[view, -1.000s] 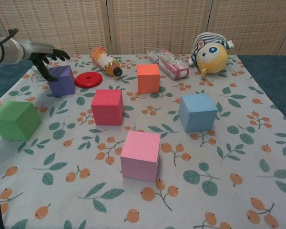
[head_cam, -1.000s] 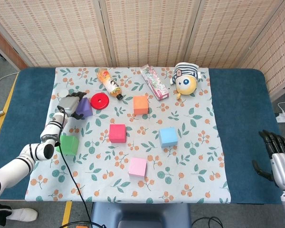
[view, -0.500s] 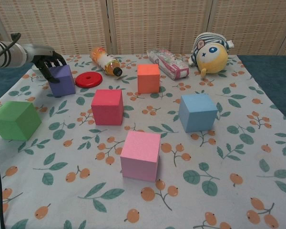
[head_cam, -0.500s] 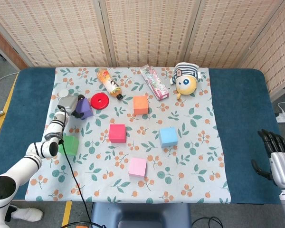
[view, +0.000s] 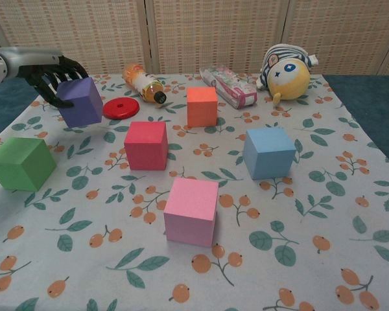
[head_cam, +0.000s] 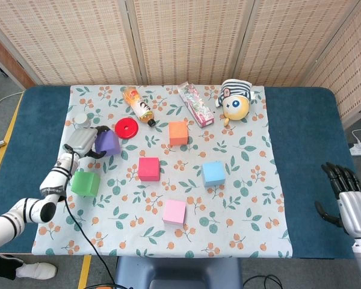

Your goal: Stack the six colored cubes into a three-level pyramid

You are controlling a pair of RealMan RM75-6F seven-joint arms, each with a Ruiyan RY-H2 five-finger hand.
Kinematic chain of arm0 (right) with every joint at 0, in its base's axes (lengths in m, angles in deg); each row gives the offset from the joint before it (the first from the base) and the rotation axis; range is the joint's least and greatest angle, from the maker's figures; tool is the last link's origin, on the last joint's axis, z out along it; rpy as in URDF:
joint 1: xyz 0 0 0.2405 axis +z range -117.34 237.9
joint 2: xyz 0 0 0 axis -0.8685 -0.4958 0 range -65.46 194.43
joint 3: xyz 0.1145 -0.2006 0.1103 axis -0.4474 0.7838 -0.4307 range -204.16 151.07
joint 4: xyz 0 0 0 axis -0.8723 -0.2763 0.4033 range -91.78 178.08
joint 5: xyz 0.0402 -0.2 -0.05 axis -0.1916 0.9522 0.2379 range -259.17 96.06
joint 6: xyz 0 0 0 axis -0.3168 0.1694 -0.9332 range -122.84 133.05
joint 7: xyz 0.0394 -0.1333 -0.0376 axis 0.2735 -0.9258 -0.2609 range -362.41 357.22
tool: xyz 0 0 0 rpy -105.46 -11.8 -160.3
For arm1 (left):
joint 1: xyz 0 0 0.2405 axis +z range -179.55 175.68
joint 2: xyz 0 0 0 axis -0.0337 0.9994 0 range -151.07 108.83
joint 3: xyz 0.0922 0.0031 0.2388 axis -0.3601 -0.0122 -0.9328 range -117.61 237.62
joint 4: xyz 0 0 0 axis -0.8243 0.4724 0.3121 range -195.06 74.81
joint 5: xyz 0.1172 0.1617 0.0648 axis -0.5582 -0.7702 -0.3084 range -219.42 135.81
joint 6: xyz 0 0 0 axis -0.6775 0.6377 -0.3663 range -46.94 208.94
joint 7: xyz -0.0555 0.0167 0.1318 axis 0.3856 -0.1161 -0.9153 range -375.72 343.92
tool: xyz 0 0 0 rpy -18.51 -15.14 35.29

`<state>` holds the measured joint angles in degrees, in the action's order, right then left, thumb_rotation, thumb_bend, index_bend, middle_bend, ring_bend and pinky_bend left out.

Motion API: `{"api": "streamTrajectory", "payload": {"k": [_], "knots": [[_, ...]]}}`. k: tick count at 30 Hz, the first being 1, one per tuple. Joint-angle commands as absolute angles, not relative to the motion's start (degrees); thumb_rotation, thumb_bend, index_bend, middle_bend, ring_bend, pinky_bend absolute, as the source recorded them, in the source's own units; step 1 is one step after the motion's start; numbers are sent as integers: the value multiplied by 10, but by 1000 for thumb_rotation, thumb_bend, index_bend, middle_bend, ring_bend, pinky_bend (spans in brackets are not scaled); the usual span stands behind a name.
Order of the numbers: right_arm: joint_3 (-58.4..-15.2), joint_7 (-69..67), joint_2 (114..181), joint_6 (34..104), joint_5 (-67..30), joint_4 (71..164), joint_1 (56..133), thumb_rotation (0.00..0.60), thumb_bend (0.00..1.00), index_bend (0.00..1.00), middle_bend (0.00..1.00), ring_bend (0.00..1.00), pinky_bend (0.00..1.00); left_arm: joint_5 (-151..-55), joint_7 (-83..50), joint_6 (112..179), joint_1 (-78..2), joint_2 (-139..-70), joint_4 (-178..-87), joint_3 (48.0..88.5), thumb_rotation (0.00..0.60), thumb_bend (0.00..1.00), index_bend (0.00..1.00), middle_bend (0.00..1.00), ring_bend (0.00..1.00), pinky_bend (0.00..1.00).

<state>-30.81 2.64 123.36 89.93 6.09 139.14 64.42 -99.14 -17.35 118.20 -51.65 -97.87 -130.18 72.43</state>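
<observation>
Gripping the purple cube [view: 81, 100] from its far-left side, the left hand [view: 50, 72] has its dark fingers wrapped over the cube's top and near face; in the chest view the cube sits tilted and looks lifted clear of the floral cloth [view: 298, 259], just beside the red disc [view: 120, 107]. The right hand [head_cam: 348, 201] hangs well apart from everything, off the table's right edge, fingers spread and holding nothing.

As for progress — no stacking has begun. None of the six cubes rests on another. The green cube [view: 21, 162] sits at the left edge of the cloth, the red cube [view: 146, 144] near the middle, the orange cube [view: 202, 106] behind it, the blue cube [view: 268, 152] to the right, and the pink cube [view: 192, 210] nearest the camera — all apart from each other, none touching. A base row of three must be brought together, then two set on top, then one.

Along the back of the cloth lie a bottle [view: 142, 83], a pink packet [view: 229, 85] and a plush toy [view: 286, 72], none of them part of the job.
</observation>
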Motion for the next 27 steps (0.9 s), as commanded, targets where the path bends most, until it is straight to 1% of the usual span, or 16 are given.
{"api": "streamTrajectory", "payload": {"k": [1,5,9,15,27], "knots": [[-307,31,1234,900,65,1390,645,600,0,0,49,0,62,-1000,-215,1256,-464,-915,-1423,699,600,355,332,414,364,312],[-305,36,1234,900,66,1387,645,600,0,0,49,0,62,-993,-240,1289,-448,-910,-1472,689,600,354,328,417,355,323],[-304,40,1235,901,68,1386,645,600,0,0,49,0,62,-989,-264,1305,-445,-920,-1487,682,600,354,327,415,327,302],[-301,43,1236,902,69,1384,645,600,0,0,49,0,62,-965,-302,1296,-459,-951,-1472,677,600,354,317,414,282,231],[-301,45,1238,899,62,1382,645,600,0,0,49,0,62,-944,-343,1283,-489,-997,-1456,679,600,354,313,409,243,184]]}}
